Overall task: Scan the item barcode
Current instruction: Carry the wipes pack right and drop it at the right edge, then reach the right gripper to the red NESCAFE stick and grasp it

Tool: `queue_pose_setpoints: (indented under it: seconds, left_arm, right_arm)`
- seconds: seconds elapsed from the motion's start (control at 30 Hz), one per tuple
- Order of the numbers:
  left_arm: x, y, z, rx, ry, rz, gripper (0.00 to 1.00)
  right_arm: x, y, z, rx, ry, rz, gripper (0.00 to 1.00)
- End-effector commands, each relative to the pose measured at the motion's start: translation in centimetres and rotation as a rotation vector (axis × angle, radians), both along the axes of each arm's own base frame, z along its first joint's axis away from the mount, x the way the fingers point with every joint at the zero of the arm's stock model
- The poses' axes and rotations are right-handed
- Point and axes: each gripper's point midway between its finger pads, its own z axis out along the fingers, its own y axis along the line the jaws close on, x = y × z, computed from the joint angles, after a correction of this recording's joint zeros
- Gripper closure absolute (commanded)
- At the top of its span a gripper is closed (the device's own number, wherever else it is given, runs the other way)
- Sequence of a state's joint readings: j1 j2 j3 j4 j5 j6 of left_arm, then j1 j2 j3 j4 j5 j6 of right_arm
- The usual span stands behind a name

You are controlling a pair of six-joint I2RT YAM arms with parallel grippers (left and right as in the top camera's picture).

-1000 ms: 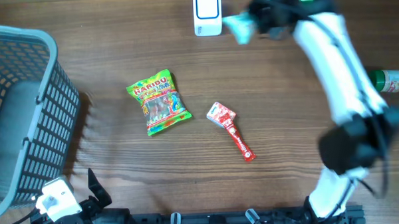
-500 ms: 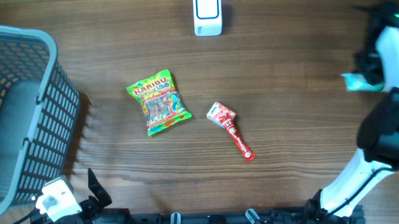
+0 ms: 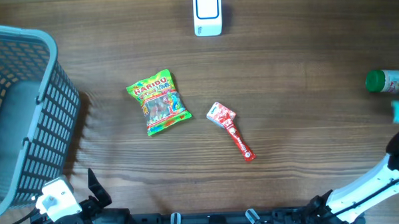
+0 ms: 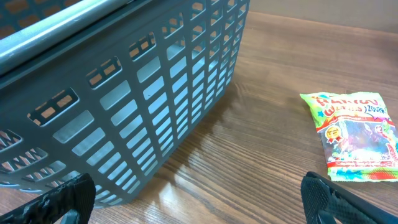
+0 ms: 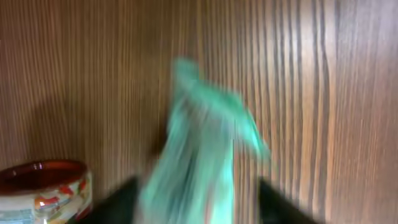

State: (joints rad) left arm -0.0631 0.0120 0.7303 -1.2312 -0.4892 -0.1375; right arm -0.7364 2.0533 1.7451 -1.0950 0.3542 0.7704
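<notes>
Packet [image 5: 199, 149], teal and motion-blurred, sat far right of the scanner [image 3: 207, 13] and nearer the robot, at the margin of the overhead view. It lay between the fingers of the right gripper [image 5: 199, 208]. Whether that pincer clamped it or had let go could not be told through the blur. Jar [image 3: 385, 81] stood just beside the packet, on the scanner's side of it.

Progress, as a judgement: the packet was well apart from the scanner, so no scan was in hand at this moment. Whether its barcode had been read could not be confirmed. Its place beside the jar suggested a set-down area for finished items. Bag [image 3: 159, 103] and stick [image 3: 231, 131] lay in front of the scanner, one to each side of its centre line. Both probably remained to be scanned.

Clearance: bare table [image 3: 305, 75] ran from the scanner to the jar, giving an unobstructed return path. Beyond the packet, away from the scanner, the table edge was out of view, so that margin was to be treated as unknown. Basket [image 4: 124, 93] stood far left of the scanner. Its wall was close ahead of the left gripper [image 4: 199, 202], which was released wide and empty.
</notes>
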Motion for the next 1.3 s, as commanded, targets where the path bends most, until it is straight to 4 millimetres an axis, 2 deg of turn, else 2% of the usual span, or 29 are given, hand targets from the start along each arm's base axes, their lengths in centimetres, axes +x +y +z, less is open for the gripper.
queue_pose_setpoints:
  seconds: [0.0, 0.1, 0.2, 0.3, 0.33, 0.37, 0.47, 0.6, 0.7, 0.73, 0.83, 0.9, 0.97, 1.0, 1.07, 1.13, 1.27]
  left_arm:
    - [-0.1, 0.1, 0.1, -0.004, -0.012, 0.009, 0.00]
    - [-0.1, 0.1, 0.1, -0.004, -0.012, 0.009, 0.00]
    - [-0.1, 0.1, 0.1, -0.004, -0.012, 0.009, 0.00]
    - [-0.1, 0.1, 0.1, -0.004, -0.012, 0.009, 0.00]
    - [-0.1, 0.1, 0.1, -0.004, -0.012, 0.009, 0.00]
    - [-0.1, 0.1, 0.1, -0.004, -0.012, 0.009, 0.00]
    - [-0.1, 0.1, 0.1, -0.004, -0.012, 0.009, 0.00]
    - [-0.1, 0.1, 0.1, -0.004, -0.012, 0.009, 0.00]
    - [-0.1, 0.1, 0.1, -0.004, -0.012, 0.009, 0.00]
    - [-0.1, 0.1, 0.1, -0.004, -0.012, 0.009, 0.00]
    - [-0.1, 0.1, 0.1, -0.004, -0.012, 0.009, 0.00]
    - [-0.1, 0.1, 0.1, -0.004, -0.012, 0.009, 0.00]
    - [-0.1, 0.1, 0.1, -0.004, -0.012, 0.009, 0.00]
    - [-0.1, 0.1, 0.1, -0.004, -0.012, 0.009, 0.00]
    - [-0.1, 0.1, 0.1, -0.004, -0.012, 0.009, 0.00]
    - [-0.1, 0.1, 0.1, -0.004, -0.012, 0.009, 0.00]
    - [-0.1, 0.1, 0.1, -0.004, -0.012, 0.009, 0.00]
  right_arm:
    - [3.0, 1.4, 2.0, 0.063, -0.074, 0.182, 0.00]
    - [5.0, 3.9, 5.3, 0.131, -0.172, 0.267, 0.00]
    - [7.5, 11.0, 8.0, 0.338, -0.305, 0.538, 0.00]
    - [8.5, 21.0, 9.5, 0.590, -0.365, 0.953, 0.00]
    - [8.3, 23.6, 9.7, 0.650, -0.361, 1.064, 0.00]
    - [7.7, 27.5, 9.4, 0.725, -0.322, 1.211, 0.00]
    - [7.4, 34.3, 8.5, 0.819, -0.240, 1.359, 0.00]
    - [5.8, 40.9, 6.3, 0.815, -0.057, 1.591, 0.01]
    - [4.4, 44.3, 3.8, 0.784, 0.066, 1.744, 0.04]
    - [3.3, 45.6, 2.6, 0.808, 0.105, 1.790, 0.05]
    - [0.3, 47.1, 0.4, 0.882, 0.204, 1.835, 0.08]
    - [-1.8, 48.9, -1.3, 0.983, 0.191, 1.921, 0.10]
    - [-2.4, 49.5, -2.8, 1.000, 0.167, 1.980, 0.10]
    - [-2.5, 49.7, -4.4, 0.983, 0.149, 2.011, 0.10]
    - [-2.2, 49.8, -6.0, 0.953, 0.113, 2.051, 0.05]
    - [-2.4, 50.9, -6.6, 0.986, 0.020, 2.133, 0.05]
    - [-3.9, 53.0, -5.8, 1.121, -0.173, 2.253, 0.05]
